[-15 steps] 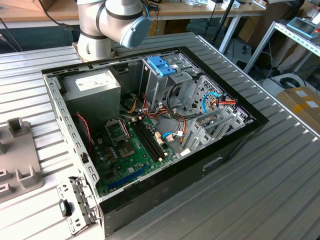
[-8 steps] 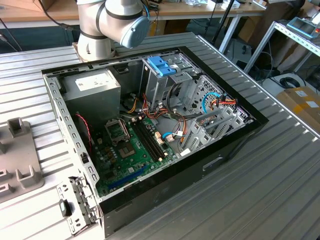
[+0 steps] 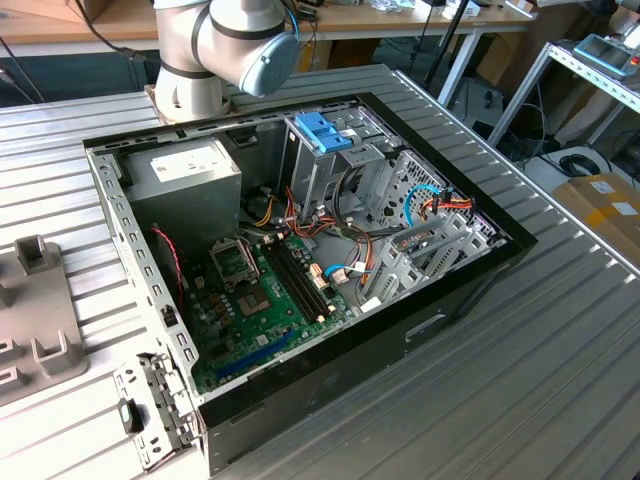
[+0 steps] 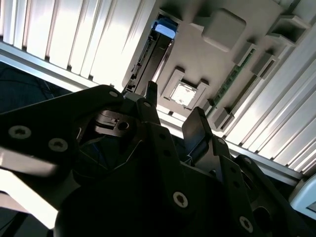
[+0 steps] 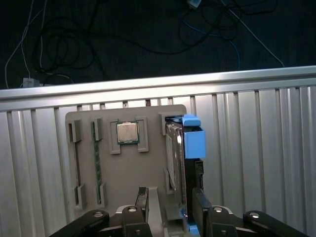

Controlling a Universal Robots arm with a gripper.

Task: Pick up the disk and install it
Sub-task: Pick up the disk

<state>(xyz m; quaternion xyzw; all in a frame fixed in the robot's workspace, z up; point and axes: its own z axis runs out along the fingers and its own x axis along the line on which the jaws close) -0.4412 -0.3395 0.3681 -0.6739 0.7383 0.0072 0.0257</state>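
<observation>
The disk [image 5: 183,148] stands on edge in a slot of the grey tray [image 5: 128,173]; the disk is a grey-metal slab with light-blue rails. In the second wrist view the disk [image 4: 154,52] lies just past the fingertips [image 4: 151,91]. My gripper [image 5: 171,197] hangs over the tray with its jaws apart and nothing between them. One finger is over the tray's middle, the other over the disk's near end. The gripper [image 4: 174,106] looks the same in the second wrist view. The open computer case [image 3: 470,290] sits in the middle of the exterior view, away from the tray [image 3: 35,320].
The tray also carries a processor chip [image 5: 127,132] and a memory stick [image 5: 97,163]. Inside the case are a silver drive cage [image 3: 345,175] with a blue latch [image 3: 322,130], a grey power-supply box [image 3: 190,175], a motherboard [image 3: 270,290] and loose cables [image 3: 340,235]. The table is ribbed aluminium [image 3: 540,380].
</observation>
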